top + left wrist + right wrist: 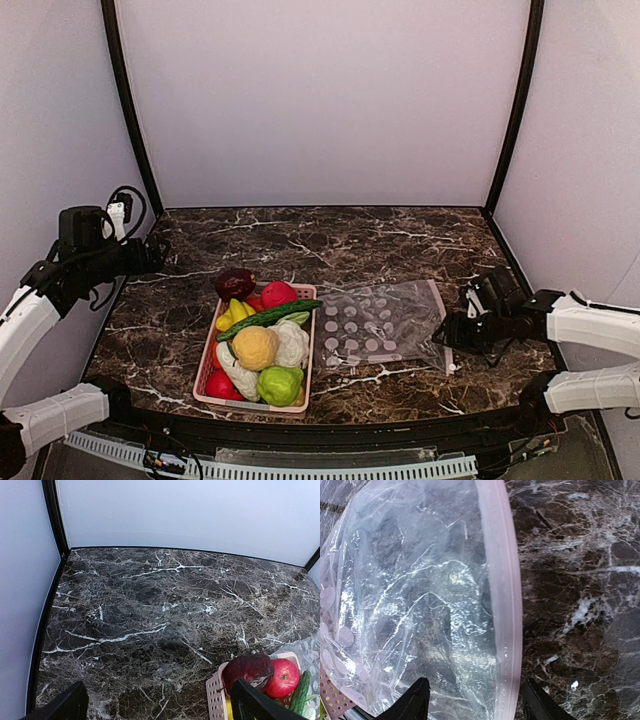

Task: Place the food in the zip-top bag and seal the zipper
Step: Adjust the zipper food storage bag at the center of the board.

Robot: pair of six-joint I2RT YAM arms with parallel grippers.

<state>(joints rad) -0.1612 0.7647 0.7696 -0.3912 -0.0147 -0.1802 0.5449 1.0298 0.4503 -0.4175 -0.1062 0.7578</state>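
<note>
The food lies piled in a pink basket: dark eggplant, red fruit, cucumber, banana, yellow-orange ball, cauliflower. The zip-top bag lies flat to the basket's right, nothing inside. Its pink zipper runs along the right edge. My right gripper is open low over that edge; one finger is above the bag, the other above the table. My left gripper hangs open, high at the far left, with the eggplant and the red fruit beside its right finger.
A green fruit and another red piece sit at the basket's near end. Dark marble table is enclosed by white walls with black corner posts. The basket rim shows in the left wrist view.
</note>
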